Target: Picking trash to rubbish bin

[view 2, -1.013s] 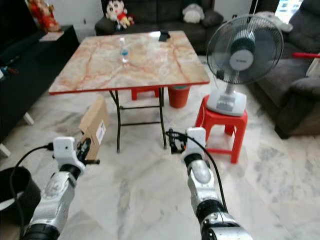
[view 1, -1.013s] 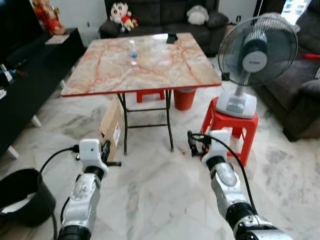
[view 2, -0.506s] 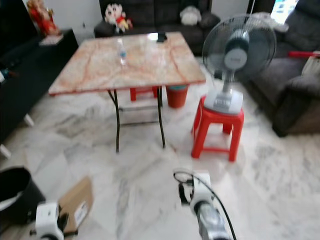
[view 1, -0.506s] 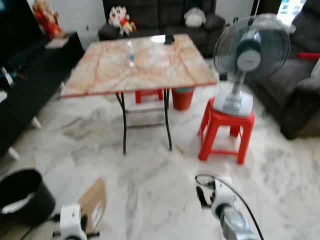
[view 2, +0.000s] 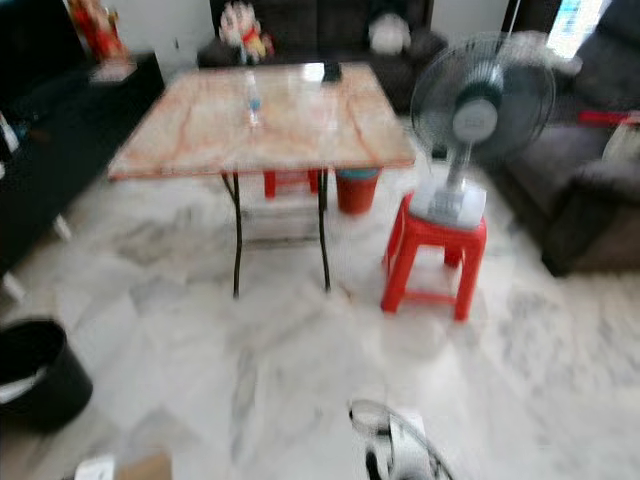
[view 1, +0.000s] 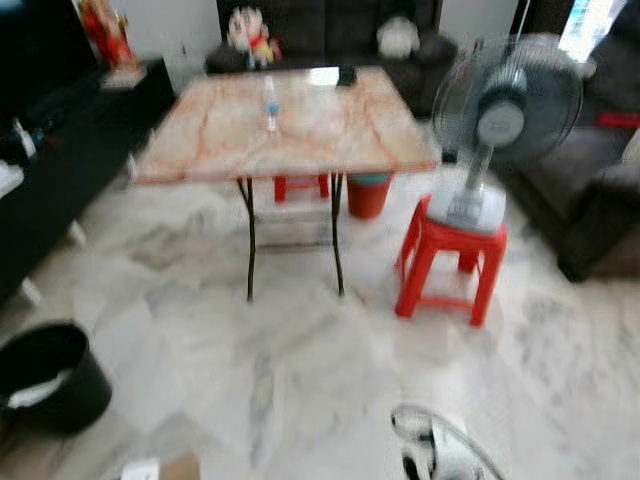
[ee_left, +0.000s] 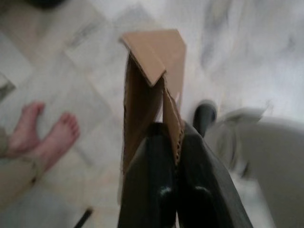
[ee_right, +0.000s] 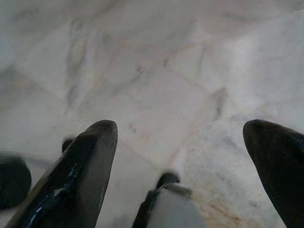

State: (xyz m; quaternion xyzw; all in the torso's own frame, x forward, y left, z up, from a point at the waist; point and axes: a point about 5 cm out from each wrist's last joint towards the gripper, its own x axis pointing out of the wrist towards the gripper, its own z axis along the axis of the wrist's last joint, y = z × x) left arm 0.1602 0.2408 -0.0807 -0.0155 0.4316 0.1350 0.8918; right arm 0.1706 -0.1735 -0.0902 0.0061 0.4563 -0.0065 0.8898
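A folded, hollow piece of brown cardboard (ee_left: 153, 78) stands on edge between the two black fingers of my left gripper (ee_left: 172, 135), which is shut on its lower edge. In the head views only a corner of that cardboard (view 1: 181, 466) shows at the bottom edge, low on my left. The black rubbish bin (view 1: 46, 382) stands on the floor at the far left, a little ahead of the cardboard. My right gripper (ee_right: 183, 130) hangs low over bare marble floor, its fingers (ee_right: 88, 159) spread wide with nothing between them.
A marble-topped folding table (view 1: 300, 130) with a small bottle (view 1: 269, 102) stands ahead. To its right a fan (view 1: 503, 108) sits on a red stool (view 1: 448, 262). An orange bin (view 1: 368, 195) is under the table. A person's bare feet (ee_left: 45, 133) are near my left arm.
Both arms have dropped from mid-picture to the bottom edge of the head views. The cardboard came down with the left gripper. The picture has grown blurred.
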